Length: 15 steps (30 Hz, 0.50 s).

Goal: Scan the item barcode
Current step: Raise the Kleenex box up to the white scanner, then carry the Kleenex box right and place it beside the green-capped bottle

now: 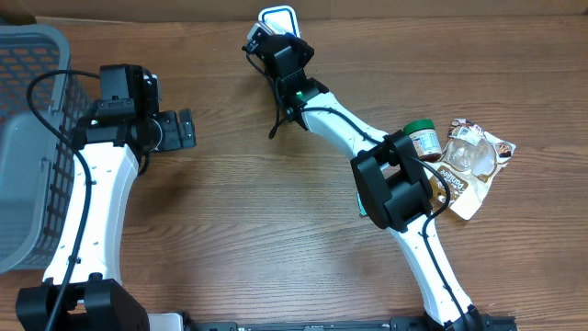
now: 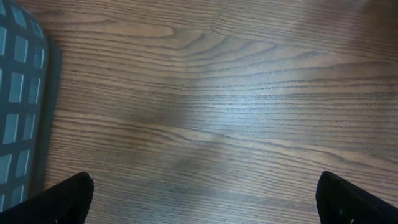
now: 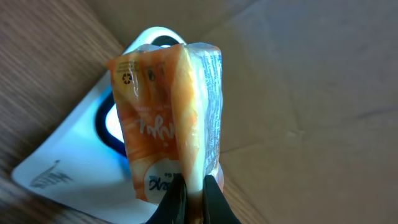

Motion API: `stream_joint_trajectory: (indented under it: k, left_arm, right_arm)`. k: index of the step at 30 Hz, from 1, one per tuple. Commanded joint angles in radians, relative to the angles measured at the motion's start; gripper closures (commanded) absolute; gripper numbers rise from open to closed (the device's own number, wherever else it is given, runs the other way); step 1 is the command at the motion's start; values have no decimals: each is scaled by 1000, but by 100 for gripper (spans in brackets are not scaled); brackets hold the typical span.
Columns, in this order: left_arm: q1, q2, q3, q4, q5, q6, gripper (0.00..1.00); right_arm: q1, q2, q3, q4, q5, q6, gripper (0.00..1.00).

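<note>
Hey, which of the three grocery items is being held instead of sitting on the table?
The orange packet, pinched in the right gripper by the white scanner. The green-lidded jar and the brown-and-white pouch rest on the table.

— What is the desk (image 2: 217, 112) made of?
— Brown wood, smooth, with a clear grain and a soft sheen.
— And the basket (image 1: 41, 64) at its left edge?
— Grey plastic lattice, matt.
— The orange packet (image 3: 165, 118)?
— Thin plastic film, glossy and crinkled, clear along the sealed seam. The scanner (image 3: 68, 155) behind it is smooth white plastic.
— Near the right edge?
— A pouch (image 1: 478, 156) of shiny film and a jar (image 1: 423, 138) with a green plastic lid. The cardboard panel (image 3: 298, 93) along the far edge looks matt brown.
</note>
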Motion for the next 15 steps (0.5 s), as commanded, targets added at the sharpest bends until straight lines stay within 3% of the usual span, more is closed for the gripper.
stream_joint_trajectory:
  k: [1, 11, 15]
  left_arm:
    - [4, 5, 1, 0, -6, 29, 0]
    - [4, 5, 1, 0, -6, 29, 0]
    - [4, 5, 1, 0, -6, 29, 0]
  right_arm:
    - [14, -3, 6, 8, 31, -16, 96]
    - [76, -99, 6, -84, 50, -7, 96]
    - [106, -192, 6, -238, 44, 130, 96]
